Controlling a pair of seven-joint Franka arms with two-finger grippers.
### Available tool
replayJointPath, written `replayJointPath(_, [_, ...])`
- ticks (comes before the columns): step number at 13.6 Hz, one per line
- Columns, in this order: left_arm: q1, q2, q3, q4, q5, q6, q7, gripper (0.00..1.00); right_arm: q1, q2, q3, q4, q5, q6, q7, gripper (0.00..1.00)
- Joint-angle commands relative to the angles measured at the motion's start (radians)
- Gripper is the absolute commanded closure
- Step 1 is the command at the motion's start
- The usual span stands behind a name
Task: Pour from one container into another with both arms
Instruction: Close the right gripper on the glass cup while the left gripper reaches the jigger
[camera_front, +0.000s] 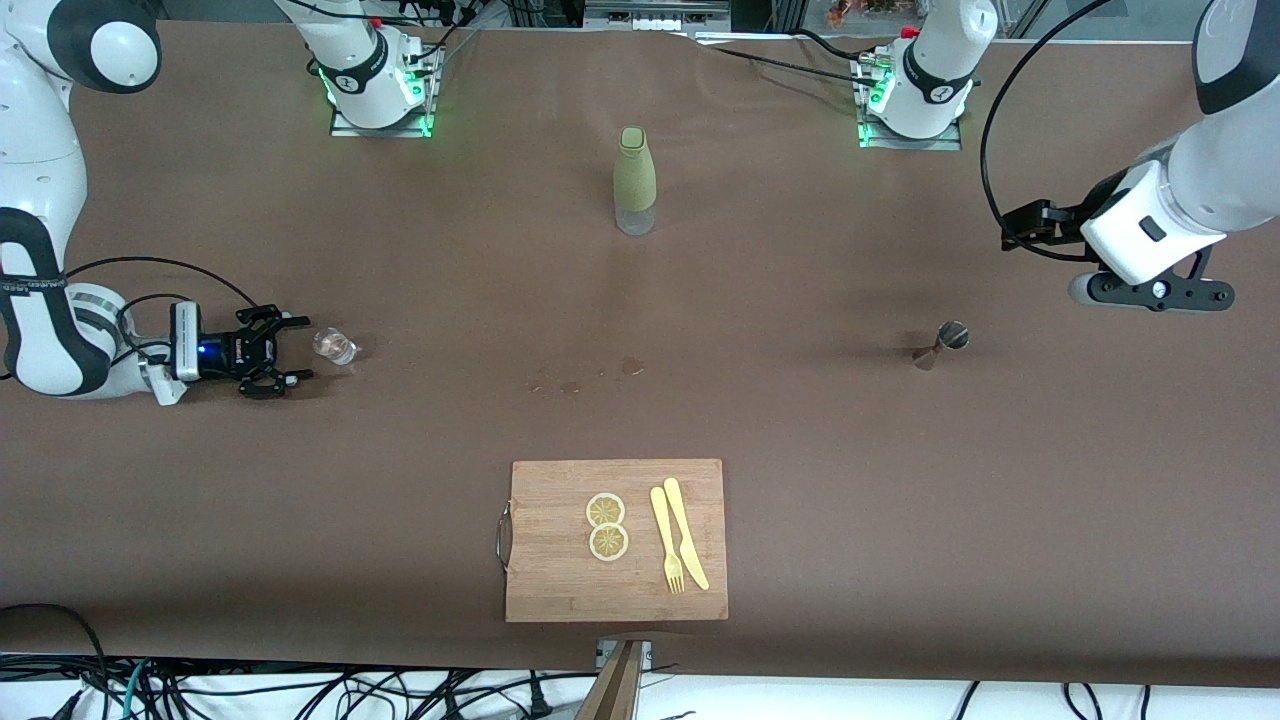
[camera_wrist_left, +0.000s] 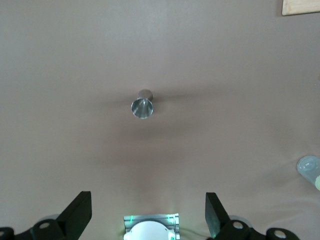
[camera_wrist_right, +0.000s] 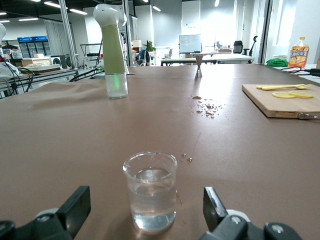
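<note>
My right pincer (camera_front: 290, 348) sits low on the desk (camera_front: 800, 450), fingers apart, just beside the glass (camera_front: 335, 346); I'd slide in level and clamp mid-wall. Left pincer (camera_wrist_left: 149, 220) hangs apart over the jigger (camera_front: 945, 342).

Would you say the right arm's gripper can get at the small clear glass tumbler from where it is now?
Probably yes: the right gripper sits low, fingers open, with the small clear glass tumbler upright just ahead and only bare brown table between them.

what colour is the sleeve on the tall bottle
Olive green, over a clear base, on the bottle; the right wrist view shows it best.
</note>
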Motion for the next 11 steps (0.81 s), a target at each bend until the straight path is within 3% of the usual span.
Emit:
replayJointPath(1, [0.056, 0.034, 0.001, 0.030, -0.037, 0.018, 0.150, 0.00, 0.007, 0.032, 0.001, 0.030, 0.019, -0.009, -0.025, 0.00])
replayJointPath(6, [0.194, 0.125, 0.001, 0.030, -0.250, 0.083, 0.515, 0.00, 0.044, 0.035, 0.001, 0.032, 0.020, -0.004, -0.040, 0.00])
replayJointPath(11, [0.304, 0.289, 0.001, 0.024, -0.495, 0.101, 0.886, 0.00, 0.065, 0.049, 0.001, 0.032, 0.055, 0.013, -0.053, 0.00])
